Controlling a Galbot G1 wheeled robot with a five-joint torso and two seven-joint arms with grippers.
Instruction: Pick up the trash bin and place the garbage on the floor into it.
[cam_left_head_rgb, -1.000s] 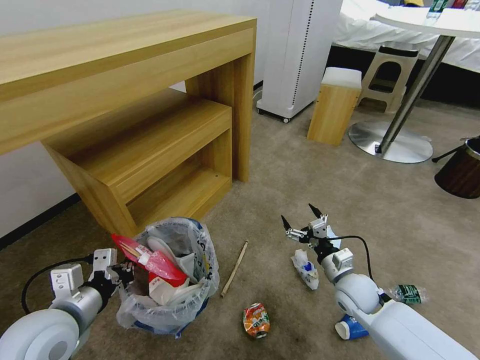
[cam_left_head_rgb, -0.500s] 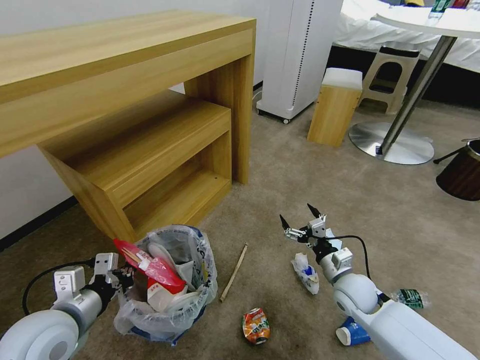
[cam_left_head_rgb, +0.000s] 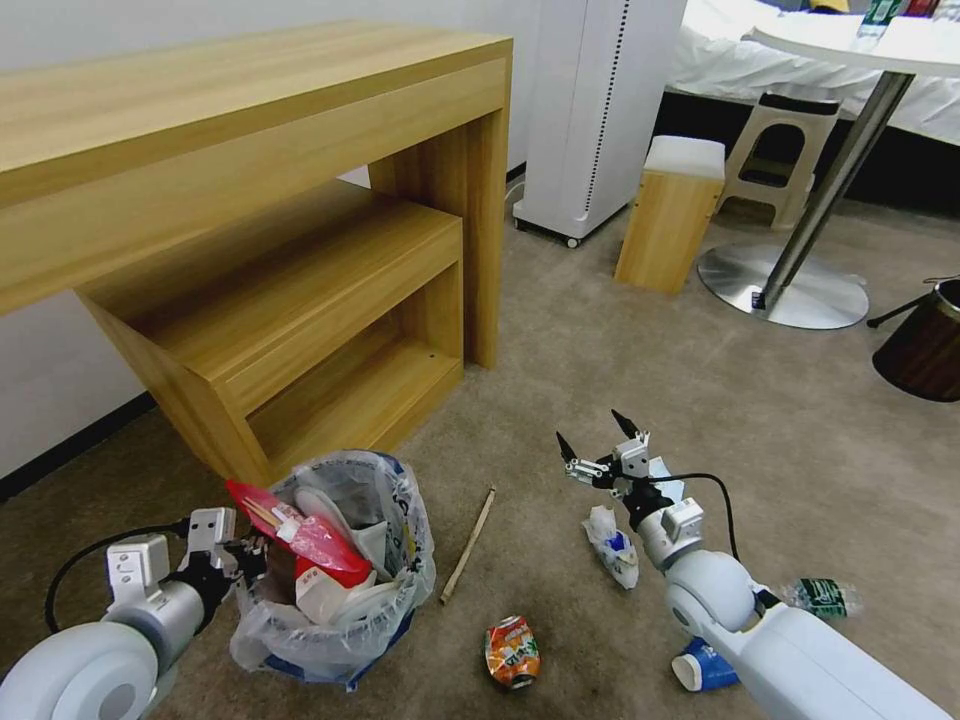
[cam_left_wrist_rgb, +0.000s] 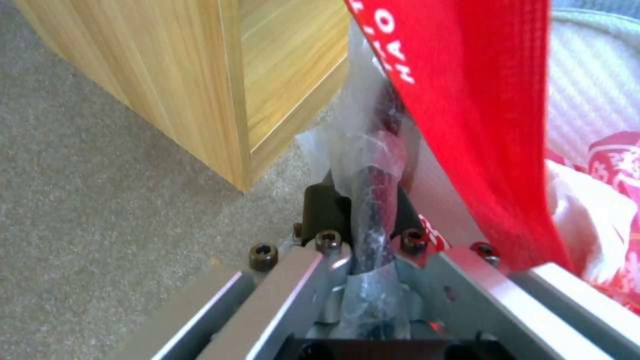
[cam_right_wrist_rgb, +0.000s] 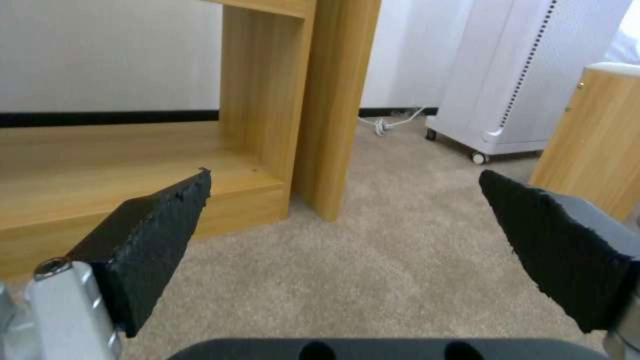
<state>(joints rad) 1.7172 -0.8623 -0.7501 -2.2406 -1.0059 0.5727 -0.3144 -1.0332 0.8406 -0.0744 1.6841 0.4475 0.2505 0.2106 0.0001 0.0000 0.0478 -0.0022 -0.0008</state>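
Left gripper (cam_left_head_rgb: 245, 553) clamps the bin (cam_left_head_rgb: 335, 570) rim on the carpet by the shelf (cam_left_head_rgb: 300, 320); right gripper (cam_left_head_rgb: 597, 443) hangs spread wide, holding nothing.
The left wrist view shows the pads pinching bag plastic; the head view shows the stick (cam_left_head_rgb: 468, 544) beside the bin, lengthwise toward the shelf, and the can (cam_left_head_rgb: 511, 651) nearer.

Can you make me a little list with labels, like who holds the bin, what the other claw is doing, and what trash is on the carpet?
Left gripper: shut on the rim of the small round trash bin lined with crinkled clear plastic.
Inside the bin: a red wrapper and white litter.
Right gripper: open, empty, above the carpet.
On the carpet: a thin wooden stick, a crushed orange can, a crumpled white plastic wrapper, a clear bottle, a blue and white cup.
Nearby: a light wooden desk.
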